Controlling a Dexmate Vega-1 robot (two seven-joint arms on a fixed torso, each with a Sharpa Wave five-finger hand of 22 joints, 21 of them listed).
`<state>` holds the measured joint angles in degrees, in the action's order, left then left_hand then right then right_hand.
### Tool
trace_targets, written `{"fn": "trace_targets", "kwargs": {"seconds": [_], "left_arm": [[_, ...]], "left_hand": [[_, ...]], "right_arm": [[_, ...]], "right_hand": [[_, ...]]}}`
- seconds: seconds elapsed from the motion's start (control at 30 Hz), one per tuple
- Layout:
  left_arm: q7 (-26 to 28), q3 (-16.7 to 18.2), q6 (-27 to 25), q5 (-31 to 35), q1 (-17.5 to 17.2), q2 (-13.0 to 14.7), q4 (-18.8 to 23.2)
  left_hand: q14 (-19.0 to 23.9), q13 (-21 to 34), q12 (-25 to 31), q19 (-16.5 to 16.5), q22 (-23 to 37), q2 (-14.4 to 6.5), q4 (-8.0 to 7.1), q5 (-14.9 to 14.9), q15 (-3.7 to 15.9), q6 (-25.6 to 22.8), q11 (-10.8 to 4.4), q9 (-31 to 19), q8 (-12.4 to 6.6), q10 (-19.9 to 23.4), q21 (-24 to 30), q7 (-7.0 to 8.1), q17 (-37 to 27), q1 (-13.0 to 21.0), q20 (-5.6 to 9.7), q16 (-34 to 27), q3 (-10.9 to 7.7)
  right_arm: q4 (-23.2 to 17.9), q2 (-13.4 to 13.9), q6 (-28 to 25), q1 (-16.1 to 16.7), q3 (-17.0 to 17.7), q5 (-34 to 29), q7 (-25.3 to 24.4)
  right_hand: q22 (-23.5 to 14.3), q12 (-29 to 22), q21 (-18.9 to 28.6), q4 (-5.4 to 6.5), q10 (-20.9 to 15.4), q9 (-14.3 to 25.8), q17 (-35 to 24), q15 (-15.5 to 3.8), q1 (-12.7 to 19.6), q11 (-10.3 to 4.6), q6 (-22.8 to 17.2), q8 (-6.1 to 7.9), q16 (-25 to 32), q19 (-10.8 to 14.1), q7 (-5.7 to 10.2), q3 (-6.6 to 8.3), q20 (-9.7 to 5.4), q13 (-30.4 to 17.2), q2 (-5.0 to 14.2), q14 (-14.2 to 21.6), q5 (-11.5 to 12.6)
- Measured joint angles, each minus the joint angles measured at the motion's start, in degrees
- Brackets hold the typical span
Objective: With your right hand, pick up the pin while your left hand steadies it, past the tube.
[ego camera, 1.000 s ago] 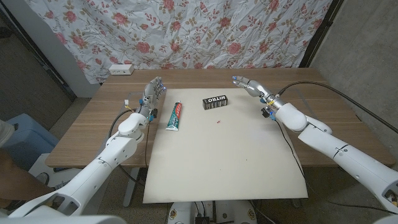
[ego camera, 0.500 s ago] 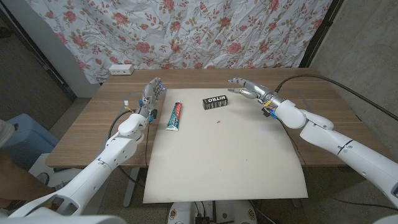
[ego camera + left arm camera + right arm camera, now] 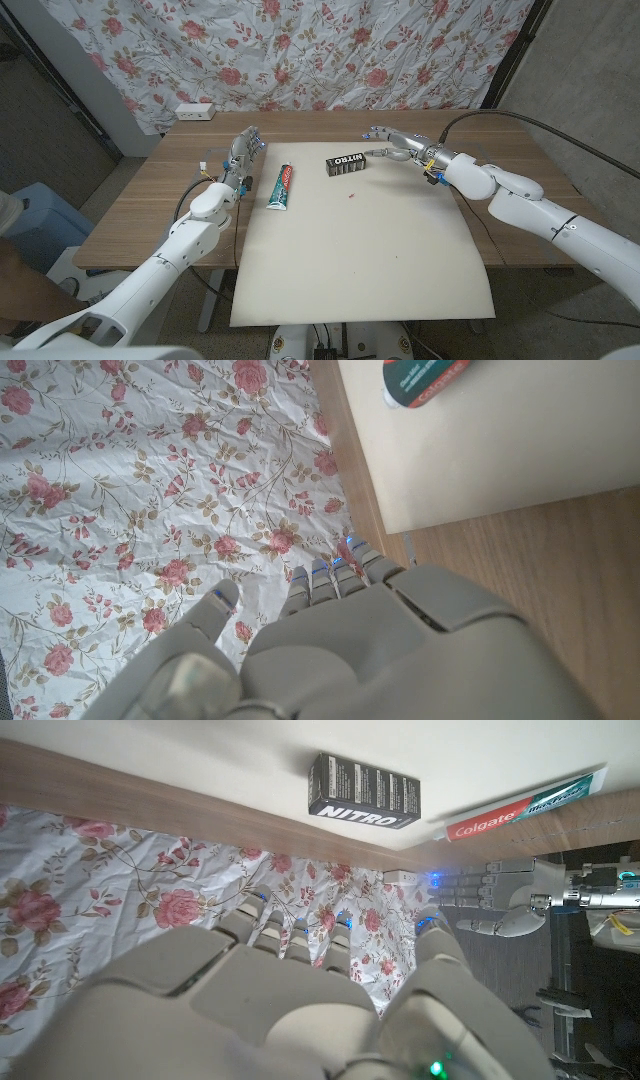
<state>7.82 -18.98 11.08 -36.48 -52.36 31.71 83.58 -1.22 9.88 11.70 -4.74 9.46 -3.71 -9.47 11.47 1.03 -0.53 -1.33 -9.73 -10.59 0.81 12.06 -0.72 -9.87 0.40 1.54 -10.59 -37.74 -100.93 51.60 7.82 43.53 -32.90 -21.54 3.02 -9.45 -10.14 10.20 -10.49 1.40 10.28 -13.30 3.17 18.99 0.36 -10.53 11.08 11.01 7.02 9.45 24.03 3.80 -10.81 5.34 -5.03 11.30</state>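
On my counter (image 3: 150,215) I count one tube (image 3: 282,187), one black box (image 3: 347,162), one cream mat (image 3: 360,250) and one pin (image 3: 351,196), a tiny pink speck lying on the mat near the box and to the right of the tube. My right hand (image 3: 393,143) hovers just right of the box, fingers (image 3: 377,152) spread wide and holding nothing. My left hand (image 3: 243,152) stands just left of the tube, off the mat, fingers straight, slightly apart and empty.
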Motion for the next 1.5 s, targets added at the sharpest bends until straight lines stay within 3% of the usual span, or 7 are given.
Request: {"fn": "trace_targets", "kwargs": {"seconds": [0.2, 0.6, 1.0, 1.5], "left_arm": [[0.42, 0.00, -0.52, 0.18, -0.03, 0.28, 0.43], [0.49, 0.04, -0.82, 0.27, 0.01, 0.47, 0.55], [1.01, 0.17, -0.82, 0.46, -0.06, 0.40, 0.43], [0.86, 0.29, -0.66, 0.36, -0.40, 0.48, 0.15]], "left_hand": [[0.04, 0.00, 0.00, 0.00, 0.00, 0.00, -0.07, 0.00, 0.04, 0.00, 0.00, 0.00, 0.00, 0.00, 0.00, 0.00, 0.00, 0.00, 0.00, 0.00, -0.07], [0.31, 0.00, 0.00, 0.00, 0.00, 0.00, 0.16, 0.00, 0.31, 0.00, -0.16, 0.00, 0.00, 0.16, -0.21, 0.00, 0.00, 0.00, 0.00, 0.00, -0.30], [0.53, 0.00, -0.27, 0.01, 0.00, 0.00, 0.16, 0.00, 0.09, 0.01, -0.31, 0.00, 0.00, 0.30, -0.45, 0.00, 0.00, 0.00, 0.00, 0.00, -0.30], [0.52, 0.00, -0.27, -0.21, 0.00, 0.00, 0.16, 0.00, 0.09, -0.31, -0.31, 0.00, 0.00, 0.30, -0.45, 0.31, 0.00, 0.00, -0.21, 0.00, -0.79]], "right_arm": [[-2.07, 0.94, -1.34, -0.33, 0.00, -0.85, 2.63], [-7.24, 1.85, -6.85, -1.97, -0.73, -4.03, 9.85], [-10.65, 2.02, -10.56, -4.36, -2.85, -8.87, 16.36], [-14.12, 1.73, -12.44, -4.97, -4.82, -15.92, 20.41]], "right_hand": [[0.00, 0.00, 0.00, -0.73, 0.88, 0.00, 0.27, 0.97, 2.17, 0.34, -0.31, 0.40, 0.00, -0.03, 0.31, 0.74, 0.68, 0.00, -0.35, -0.52, 0.80], [0.00, -0.26, 0.41, -0.78, 1.90, 0.41, 0.26, 2.07, 7.90, 0.75, -2.52, 1.77, 0.46, 0.57, 1.42, 2.85, 1.74, -0.27, -2.15, -0.39, 1.66], [0.00, -0.49, 0.64, -0.78, 2.43, 0.80, 0.53, 2.48, 12.13, 0.85, -5.69, 3.48, 0.91, 1.89, 2.13, 4.02, 1.63, -0.26, -4.72, 0.03, 1.66], [0.00, -1.11, 0.64, -0.49, 1.63, 1.33, 0.52, 2.77, 19.05, 0.22, -9.15, 5.06, 1.34, 3.11, 2.92, 5.25, 1.64, -0.26, -7.31, 1.18, 0.72]]}}
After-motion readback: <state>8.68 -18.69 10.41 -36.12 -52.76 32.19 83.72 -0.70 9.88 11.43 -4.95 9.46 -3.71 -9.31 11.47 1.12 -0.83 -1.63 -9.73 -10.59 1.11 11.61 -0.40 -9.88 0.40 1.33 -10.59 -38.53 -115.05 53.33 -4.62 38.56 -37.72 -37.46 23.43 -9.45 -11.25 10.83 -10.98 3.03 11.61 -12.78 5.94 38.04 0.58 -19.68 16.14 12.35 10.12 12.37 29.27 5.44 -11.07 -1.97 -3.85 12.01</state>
